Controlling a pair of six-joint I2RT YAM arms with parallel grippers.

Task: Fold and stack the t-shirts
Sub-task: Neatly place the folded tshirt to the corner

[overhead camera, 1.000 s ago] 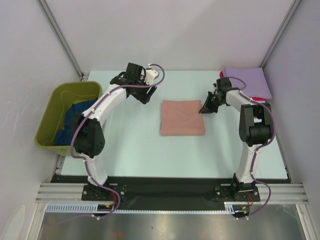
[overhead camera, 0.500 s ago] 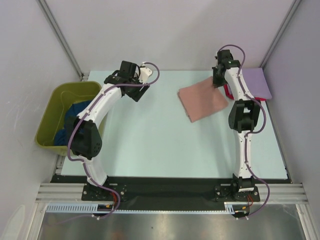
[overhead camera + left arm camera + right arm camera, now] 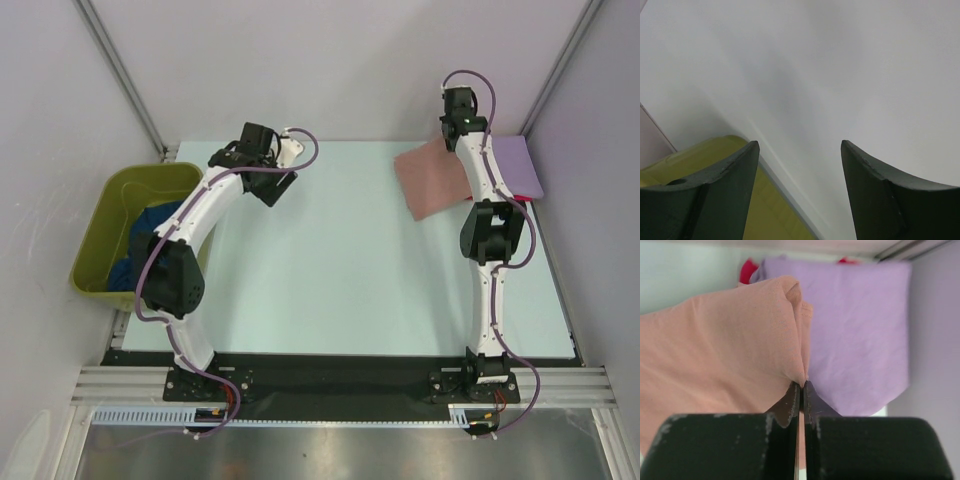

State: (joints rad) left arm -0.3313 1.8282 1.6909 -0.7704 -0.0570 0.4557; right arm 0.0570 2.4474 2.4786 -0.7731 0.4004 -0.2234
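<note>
My right gripper point(image 3: 452, 142) point(image 3: 801, 384) is shut on the edge of the folded salmon-pink t-shirt point(image 3: 430, 180) point(image 3: 720, 355) and holds it lifted at the far right. Just beyond it lies the folded lavender t-shirt point(image 3: 518, 165) point(image 3: 860, 320), with the red t-shirt point(image 3: 520, 198) point(image 3: 746, 269) showing at its edges underneath. The dark blue t-shirt point(image 3: 150, 235) lies crumpled in the olive-green tub point(image 3: 100, 250). My left gripper point(image 3: 268, 190) point(image 3: 800, 150) is open and empty at the far left of the table, near the tub point(image 3: 715, 160).
White enclosure walls with metal posts stand on three sides; the right wall is close to the lavender shirt. The pale table surface point(image 3: 320, 270) stretches between the arms.
My right gripper took hold of the salmon-pink shirt at the table's middle, lifted it and carried it right and back toward the lavender shirt. My left arm drew back a little to the left.
</note>
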